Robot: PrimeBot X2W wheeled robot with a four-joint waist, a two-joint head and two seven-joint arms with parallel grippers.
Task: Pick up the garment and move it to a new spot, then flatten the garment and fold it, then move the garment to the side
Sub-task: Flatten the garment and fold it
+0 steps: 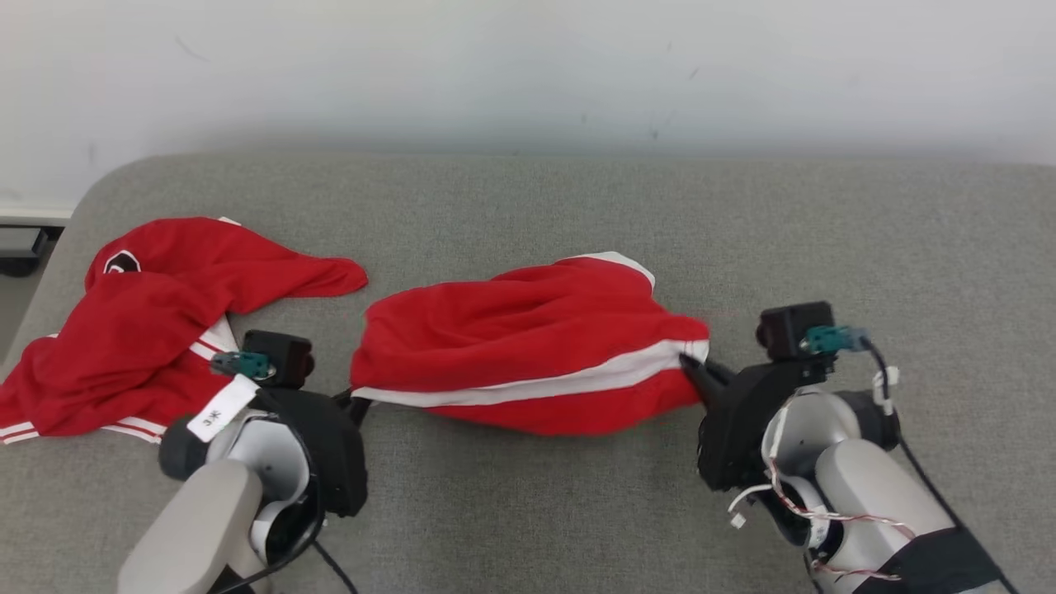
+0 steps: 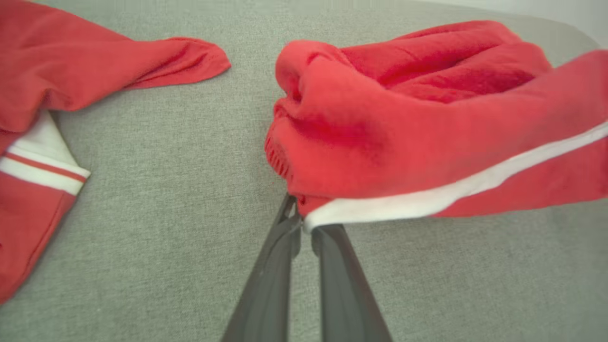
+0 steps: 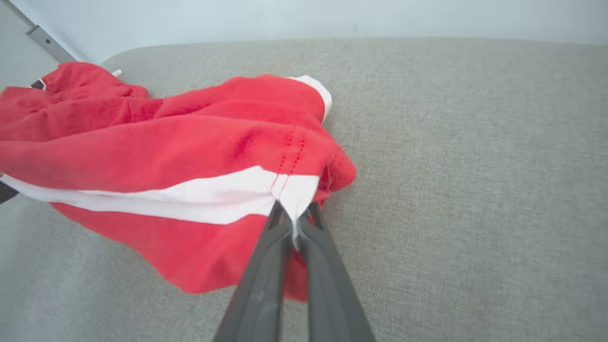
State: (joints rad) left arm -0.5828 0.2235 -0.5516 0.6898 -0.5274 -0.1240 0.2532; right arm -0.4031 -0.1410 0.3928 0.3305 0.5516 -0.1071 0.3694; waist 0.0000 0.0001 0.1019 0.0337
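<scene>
Stretching in a sagging bundle between the two grippers, the garment sits to the right of a second red garment, with a strip of bare grey bench between the two. It is bright red and bunched into thick, soft folds. A white band runs along its near side from one end to the other, and a smaller white edge peeps out at its far top. In the right wrist view, two rows of red stitching cross the white band close to its right end. In the left wrist view, a ribbed red edge shows on the rounded left end. Whether the lowest fold touches the bench or hangs just above it, I cannot tell.

The left gripper is just beside the near hem of the second red garment, on its right. Its jaws are pressed together on the left tip of the white band. The right gripper is well apart from the second red garment, on the far side of the bundle. Its jaws are pinched tight on the right corner of the same band.

The second red garment lies crumpled on the bench with white-and-red striped trim and a dark badge at its far end.
</scene>
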